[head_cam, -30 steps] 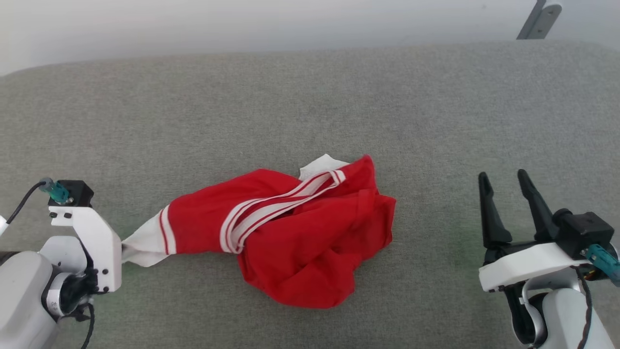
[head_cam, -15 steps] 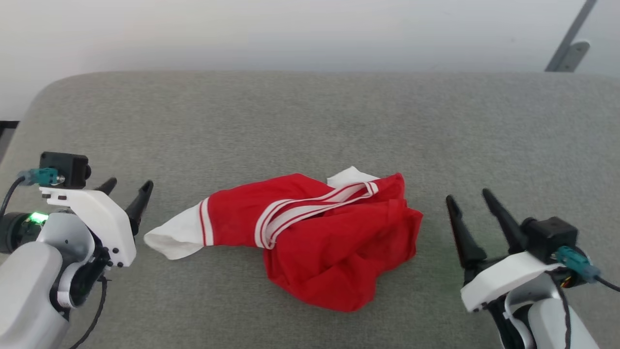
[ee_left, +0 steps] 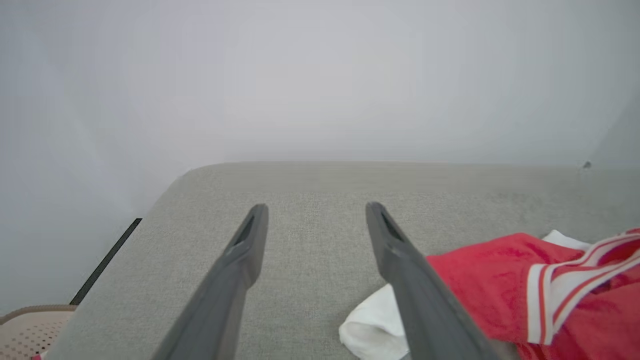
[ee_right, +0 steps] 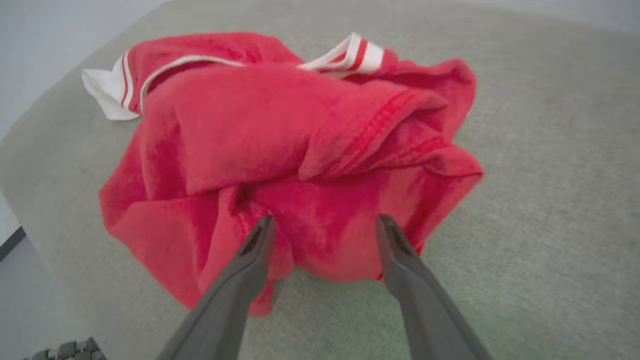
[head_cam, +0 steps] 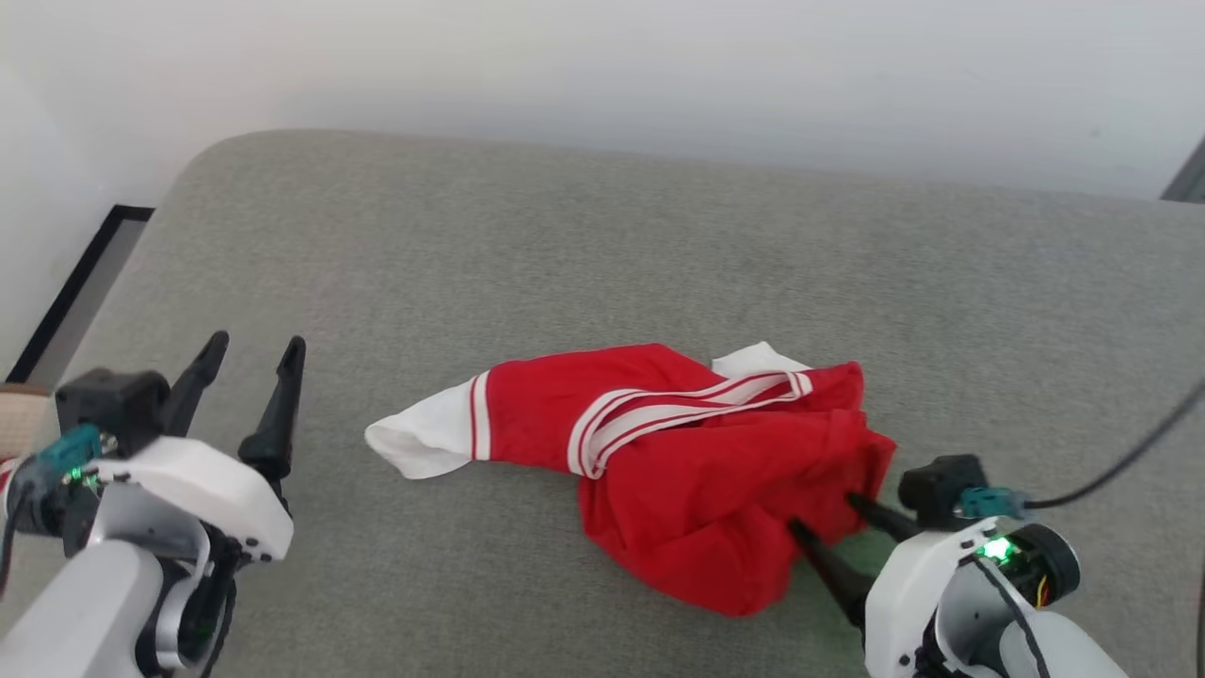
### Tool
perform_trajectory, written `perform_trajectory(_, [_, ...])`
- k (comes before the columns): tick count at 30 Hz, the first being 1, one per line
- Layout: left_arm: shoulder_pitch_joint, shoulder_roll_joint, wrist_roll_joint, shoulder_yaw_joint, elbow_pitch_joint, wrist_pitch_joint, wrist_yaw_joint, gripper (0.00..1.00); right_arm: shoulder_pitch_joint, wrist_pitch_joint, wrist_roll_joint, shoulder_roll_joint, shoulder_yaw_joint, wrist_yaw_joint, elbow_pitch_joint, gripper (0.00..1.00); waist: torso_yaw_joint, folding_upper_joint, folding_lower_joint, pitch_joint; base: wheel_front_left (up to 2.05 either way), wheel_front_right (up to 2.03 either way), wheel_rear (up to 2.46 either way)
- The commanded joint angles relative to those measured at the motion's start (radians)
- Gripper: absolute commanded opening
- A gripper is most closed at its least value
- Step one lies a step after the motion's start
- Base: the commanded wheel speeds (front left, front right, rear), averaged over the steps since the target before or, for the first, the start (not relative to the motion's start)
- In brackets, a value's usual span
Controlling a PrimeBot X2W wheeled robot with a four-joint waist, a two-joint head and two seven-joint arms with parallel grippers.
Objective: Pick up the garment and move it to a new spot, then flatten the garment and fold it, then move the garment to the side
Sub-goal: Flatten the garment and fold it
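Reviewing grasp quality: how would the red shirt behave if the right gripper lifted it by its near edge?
Likely floppy: the garment lies in soft crumpled folds, so it should drape and unbunch. Probably light; its fabric looks thin.

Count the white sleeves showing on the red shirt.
2. One sleeve lies stretched out at the garment's left end; the other sleeve, mostly hidden, peeks from the heap's far edge.

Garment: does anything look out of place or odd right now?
Nothing damaged, but the garment lies bunched in a crumpled heap on the grey cushion, one white sleeve trailing toward the left gripper. Both grippers are open; the right gripper points at the heap's near edge.
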Motion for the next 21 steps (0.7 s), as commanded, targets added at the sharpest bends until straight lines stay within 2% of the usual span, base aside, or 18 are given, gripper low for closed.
perform_trajectory(1, [0.020,-0.005,0.004,0.005,-0.005,-0.015,0.009,1.00,-0.013,0.026,0.006,-0.011,0.016,0.000,0.001,1.00,0.016,0.0000,0.0000,0.002,0.00,0.00,0.00])
perform_trajectory(5, [0.059,-0.028,-0.006,0.020,-0.027,-0.067,0.034,1.00,-0.043,0.123,-0.004,-0.044,0.065,0.000,0.019,1.00,0.046,0.0000,0.0000,0.014,0.00,0.00,0.00])
perform_trajectory(12, [0.109,-0.067,-0.003,0.049,-0.065,-0.130,0.060,1.00,-0.125,0.213,-0.033,-0.066,0.153,0.000,0.100,1.00,0.092,0.0000,0.0000,0.043,0.00,0.00,0.00])
perform_trajectory(13, [0.113,-0.074,-0.002,0.054,-0.070,-0.135,0.060,1.00,-0.140,0.216,-0.044,-0.072,0.175,0.000,0.110,0.28,0.098,0.0000,0.0000,0.047,0.00,0.00,0.00])
perform_trajectory(14, [0.118,-0.080,-0.002,0.060,-0.072,-0.141,0.059,1.00,-0.152,0.216,-0.045,-0.073,0.190,0.000,0.122,0.00,0.103,0.0000,0.0000,0.049,0.00,0.00,0.00])
perform_trajectory(18, [0.143,-0.099,0.007,0.091,-0.079,-0.151,0.059,1.00,-0.181,0.229,-0.016,-0.082,0.225,0.000,0.151,0.00,0.111,0.0000,0.0000,0.050,0.00,0.00,0.00])
perform_trajectory(21, [0.163,-0.114,0.013,0.120,-0.085,-0.157,0.054,1.00,-0.189,0.262,0.015,-0.117,0.239,0.000,0.131,0.00,0.108,0.0000,0.0000,0.047,0.00,0.00,0.00])
